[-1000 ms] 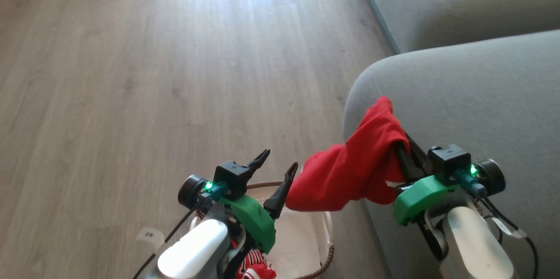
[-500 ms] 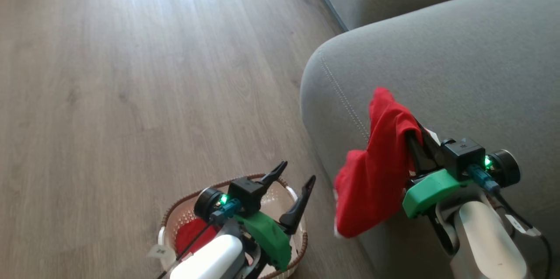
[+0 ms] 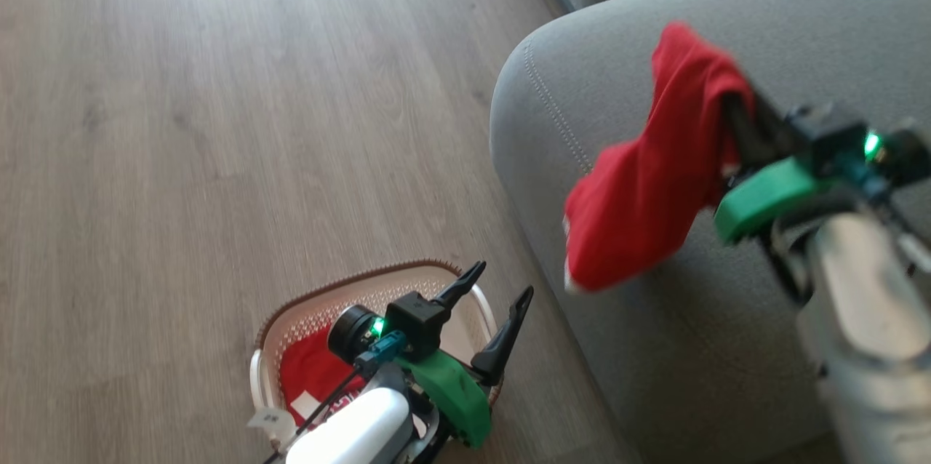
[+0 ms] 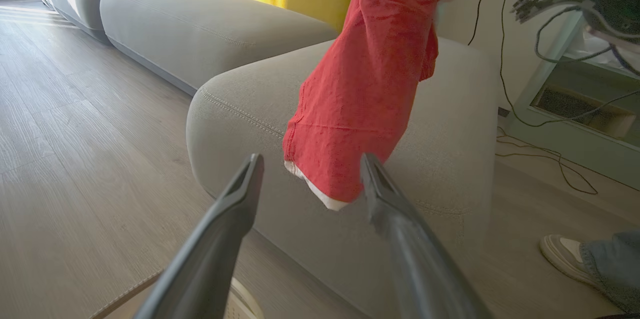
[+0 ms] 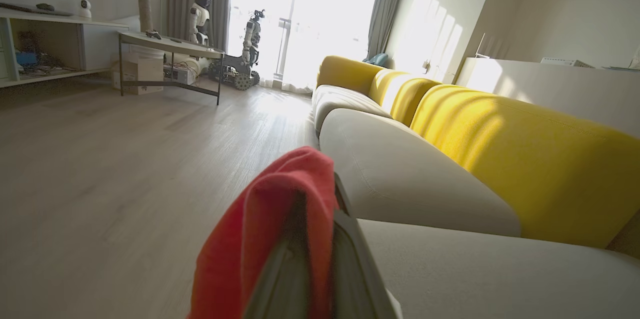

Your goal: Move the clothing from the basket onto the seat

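**Red garment held up at the sofa, more clothing in the basket**

A pale wood floor (image 3: 218,122) takes up the left of the head view. The grey seat cushion (image 3: 604,64) fills the right, its rounded corner edged with a double line of stitching. In the right wrist view, yellow backrests (image 5: 510,144) run along the far side of the sofa.

The red garment (image 3: 654,180) is off the floor and clear of the basket, draped over the right gripper (image 3: 734,129). Its fingers are closed together with the cloth pinched between them, and folds hide their tips. The garment hangs down over the cushion's rounded corner, and the left wrist view shows a white-trimmed hem at its lower end (image 4: 365,99). Whether the hem touches the cushion cannot be told.

The cream basket (image 3: 327,311), with perforated sides and a brown rim, stands on the floor just beside the cushion. Red clothing (image 3: 309,377) with a bit of white lies inside it.

The left gripper (image 3: 505,278) hovers above the basket with its two dark fingers spread wide and nothing between them.

In the left wrist view, a person's shoe (image 4: 562,254) rests on the floor beyond the sofa.
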{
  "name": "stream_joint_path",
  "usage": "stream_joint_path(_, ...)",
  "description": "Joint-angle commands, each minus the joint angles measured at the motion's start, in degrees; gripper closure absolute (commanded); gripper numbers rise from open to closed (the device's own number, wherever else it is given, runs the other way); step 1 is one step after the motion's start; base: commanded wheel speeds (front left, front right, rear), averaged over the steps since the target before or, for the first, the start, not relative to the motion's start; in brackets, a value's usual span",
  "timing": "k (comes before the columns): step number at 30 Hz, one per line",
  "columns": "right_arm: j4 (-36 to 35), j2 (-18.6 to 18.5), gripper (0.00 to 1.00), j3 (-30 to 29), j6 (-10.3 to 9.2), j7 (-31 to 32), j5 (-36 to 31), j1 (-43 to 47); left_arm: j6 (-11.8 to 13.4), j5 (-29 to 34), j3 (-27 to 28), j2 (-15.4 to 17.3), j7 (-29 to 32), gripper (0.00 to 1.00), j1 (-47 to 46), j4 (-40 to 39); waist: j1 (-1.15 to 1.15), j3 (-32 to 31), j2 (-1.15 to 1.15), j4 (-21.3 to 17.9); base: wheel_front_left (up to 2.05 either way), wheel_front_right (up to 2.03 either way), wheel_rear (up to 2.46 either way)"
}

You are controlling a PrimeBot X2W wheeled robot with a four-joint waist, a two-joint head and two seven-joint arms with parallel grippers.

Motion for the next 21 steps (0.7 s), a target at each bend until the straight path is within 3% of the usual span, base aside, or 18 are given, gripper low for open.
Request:
stream_joint_path(1, -0.81, -1.57, 1.00, 0.82, -0.02, 0.36, 0.01, -5.91, 0.53, 0.16, 1.69, 1.03, -0.38, 0.00, -2.81, -1.97, 0.00, 1.30, 0.00, 0.57, 0.00, 0.00, 0.00)
stream_joint_path(14, 12.90, -11.62, 1.00, -4.79, -0.02, 2.78, -3.39, -36.39, 2.06, 4.00, 1.31, 4.07, 1.51, 0.00, -9.68, -8.70, 0.00, 16.05, 0.00, 5.69, 0.00, 0.00, 0.00)
stream_joint_path(21, 19.19, -13.92, 1.00, -11.99, -0.02, 1.50, -7.41, -42.74, 2.57, 6.40, 0.18, 5.05, 3.26, 0.00, -12.85, -12.52, 0.00, 22.02, 0.00, 8.71, 0.00, 0.00, 0.00)
